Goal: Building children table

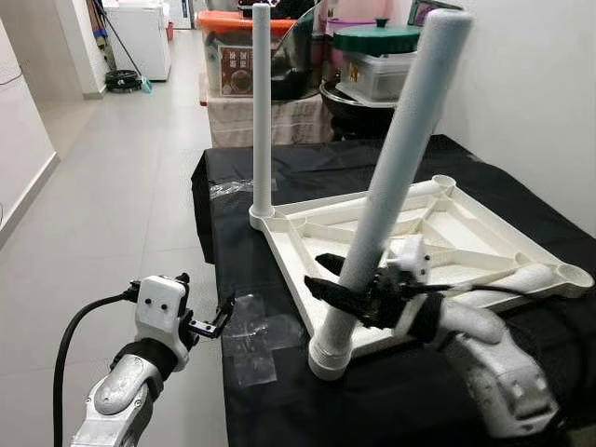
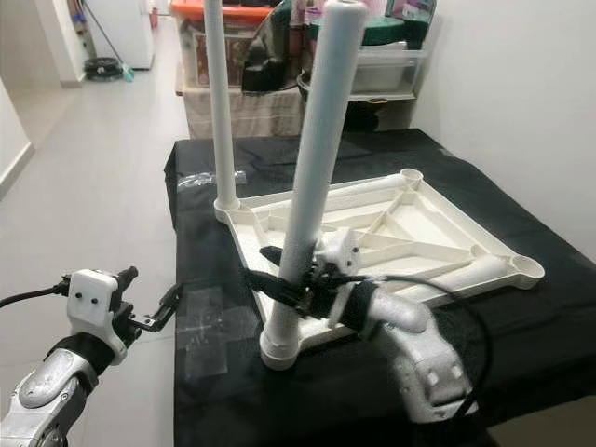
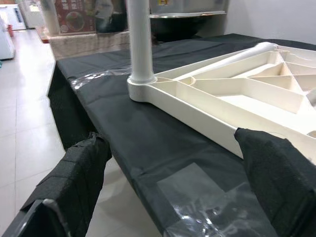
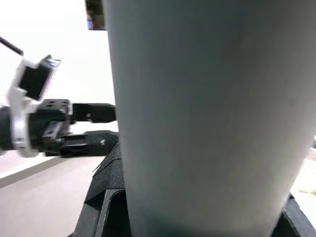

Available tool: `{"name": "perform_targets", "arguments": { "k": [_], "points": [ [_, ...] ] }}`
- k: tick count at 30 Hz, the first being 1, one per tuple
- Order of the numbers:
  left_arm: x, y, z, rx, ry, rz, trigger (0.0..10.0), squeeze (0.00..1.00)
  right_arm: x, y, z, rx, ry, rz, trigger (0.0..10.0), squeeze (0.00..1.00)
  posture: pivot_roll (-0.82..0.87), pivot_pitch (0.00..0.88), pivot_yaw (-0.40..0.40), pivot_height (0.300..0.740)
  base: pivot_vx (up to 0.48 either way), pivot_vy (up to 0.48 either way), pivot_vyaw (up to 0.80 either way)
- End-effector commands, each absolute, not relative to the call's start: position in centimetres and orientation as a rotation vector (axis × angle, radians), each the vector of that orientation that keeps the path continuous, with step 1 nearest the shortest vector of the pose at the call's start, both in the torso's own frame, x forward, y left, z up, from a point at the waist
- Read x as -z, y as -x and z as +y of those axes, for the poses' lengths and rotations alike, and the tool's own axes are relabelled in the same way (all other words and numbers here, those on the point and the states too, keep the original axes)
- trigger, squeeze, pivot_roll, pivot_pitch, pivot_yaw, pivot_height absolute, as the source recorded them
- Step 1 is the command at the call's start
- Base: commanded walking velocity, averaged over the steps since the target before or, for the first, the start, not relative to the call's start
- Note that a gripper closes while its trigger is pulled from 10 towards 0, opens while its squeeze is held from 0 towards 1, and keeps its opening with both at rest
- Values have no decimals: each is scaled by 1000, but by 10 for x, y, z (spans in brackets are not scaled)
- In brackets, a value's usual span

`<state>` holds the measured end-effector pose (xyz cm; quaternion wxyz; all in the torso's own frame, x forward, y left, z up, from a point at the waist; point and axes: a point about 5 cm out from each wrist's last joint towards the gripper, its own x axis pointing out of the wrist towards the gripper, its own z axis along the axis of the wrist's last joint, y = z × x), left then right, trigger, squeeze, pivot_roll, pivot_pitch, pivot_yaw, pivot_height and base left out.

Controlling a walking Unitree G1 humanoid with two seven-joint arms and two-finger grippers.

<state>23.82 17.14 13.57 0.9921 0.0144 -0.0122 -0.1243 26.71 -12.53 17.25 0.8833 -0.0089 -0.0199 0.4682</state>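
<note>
Right claw [image 1: 358, 284] is clamped low on the near leg [image 1: 396, 177], steadying it tilted in the panel's [image 1: 410, 237] near corner socket, probably to seat it straight. Far leg [image 1: 262, 112] stands upright at the panel's far corner. Left claw [image 1: 216, 321] hangs agape, empty, beside the tabletop [image 1: 279, 186] edge, near the panel.

My two head cameras look forward and down across the desk [image 1: 279, 372] from its near edge, sharing the upturned tabletop [image 1: 438, 233] and both legs. My left wrist camera looks low along the near left corner toward the far leg [image 3: 139, 44]. My right wrist camera sits pressed against the near leg [image 4: 207, 118].
</note>
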Motion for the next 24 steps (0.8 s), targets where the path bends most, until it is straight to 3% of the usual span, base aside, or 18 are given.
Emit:
{"name": "perform_targets", "arguments": {
  "k": [1, 9, 11, 13, 18, 20, 24],
  "points": [
    [-133, -238, 171, 254, -38, -14, 10000, 0, -132, -265, -127, -902, 54, 163, 10000, 0, 49, 0, -44, 740, 0, 0, 0],
    [-133, -239, 171, 253, -37, -17, 10000, 0, -121, -271, -122, -801, 86, 219, 10000, 0, 51, 0, -50, 740, 0, 0, 0],
    [-132, -238, 171, 250, -35, -14, 10000, 0, -113, -279, -125, -662, 98, 266, 10000, 0, 54, 0, -58, 740, 0, 0, 0],
    [-132, -238, 171, 250, -35, -14, 10000, 0, -113, -279, -125, -662, 98, 266, 10000, 0, 54, 0, -58, 740, 0, 0, 0],
    [-130, -236, 170, 245, -32, -10, 10000, 0, -103, -290, -136, -435, 64, 311, 10000, 0, 56, 0, -61, 740, 0, 0, 0],
    [-130, -236, 170, 241, -31, -6, 10000, 0, -97, -297, -151, -242, 75, 331, 10000, 0, 54, 0, -61, 740, 0, 0, 0],
    [-129, -237, 170, 240, -31, -4, 10000, 0, -96, -300, -156, -160, 49, 332, 10000, 0, 53, 0, -61, 740, 0, 0, 0]
  ]
}}
